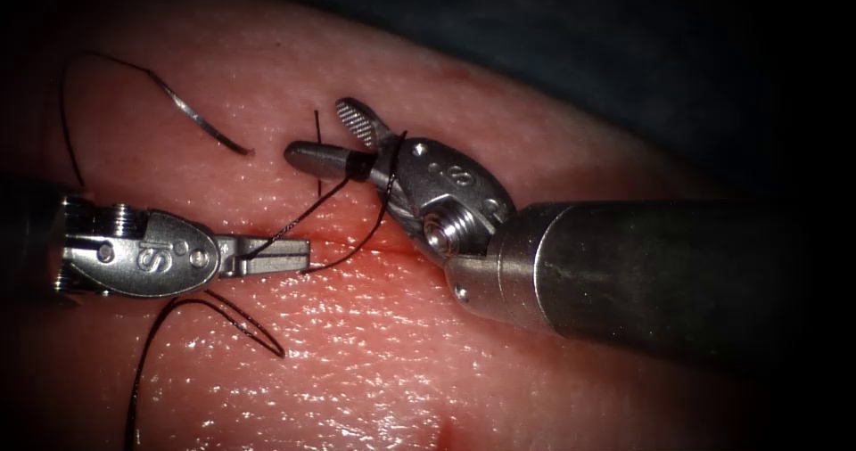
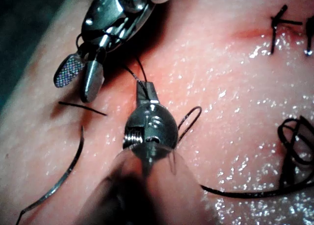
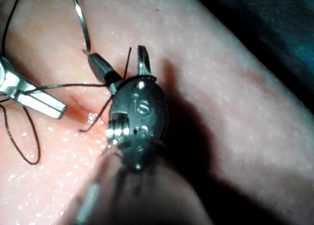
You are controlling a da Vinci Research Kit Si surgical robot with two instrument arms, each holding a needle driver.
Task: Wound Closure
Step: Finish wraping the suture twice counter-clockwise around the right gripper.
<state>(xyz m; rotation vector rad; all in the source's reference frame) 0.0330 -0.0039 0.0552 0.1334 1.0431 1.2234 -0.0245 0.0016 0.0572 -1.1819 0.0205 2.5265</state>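
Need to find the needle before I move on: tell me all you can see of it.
The needle is a thin, curved, silvery metal arc lying free on the tissue, left of the cut and above the left tool. Neither tool holds it, and it is not in the tissue. Dark thread trails from its far end. Its tip points toward the open right tool.

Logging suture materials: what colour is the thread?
Black thread, clearest in the endoscope view against the pink tissue.

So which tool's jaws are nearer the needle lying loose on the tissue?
Right. The right tool, jaws open around the thread, sits just right of the needle tip. The left tool, shut on the thread, is lower, near the cut.
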